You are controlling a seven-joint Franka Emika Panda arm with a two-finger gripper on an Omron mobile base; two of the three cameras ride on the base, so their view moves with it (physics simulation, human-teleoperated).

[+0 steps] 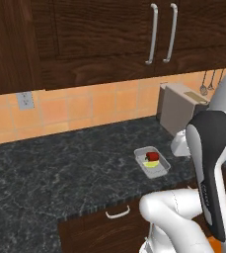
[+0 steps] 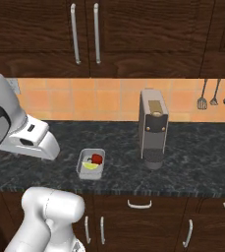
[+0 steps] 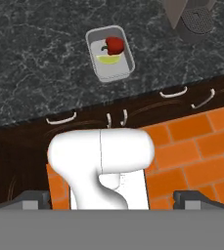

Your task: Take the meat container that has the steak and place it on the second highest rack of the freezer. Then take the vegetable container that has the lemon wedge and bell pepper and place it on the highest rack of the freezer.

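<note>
Above the near edge of a dark stone counter [image 2: 192, 152], the white arm is folded high, its hand pointing down and back toward the cabinet fronts. Its gripper [image 3: 111, 197] hangs with jaws spread wide, holding and touching nothing. On the counter, a grey tray [image 3: 110, 54] holds the bell pepper [image 3: 114, 45] and lemon wedge [image 3: 107, 59]. A coffee machine [image 2: 153, 129] stands to its right.

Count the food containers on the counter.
1. The vegetable container sits near the counter's front edge, left of the coffee machine, holding the bell pepper and lemon wedge. Others may lie outside these views.
</note>
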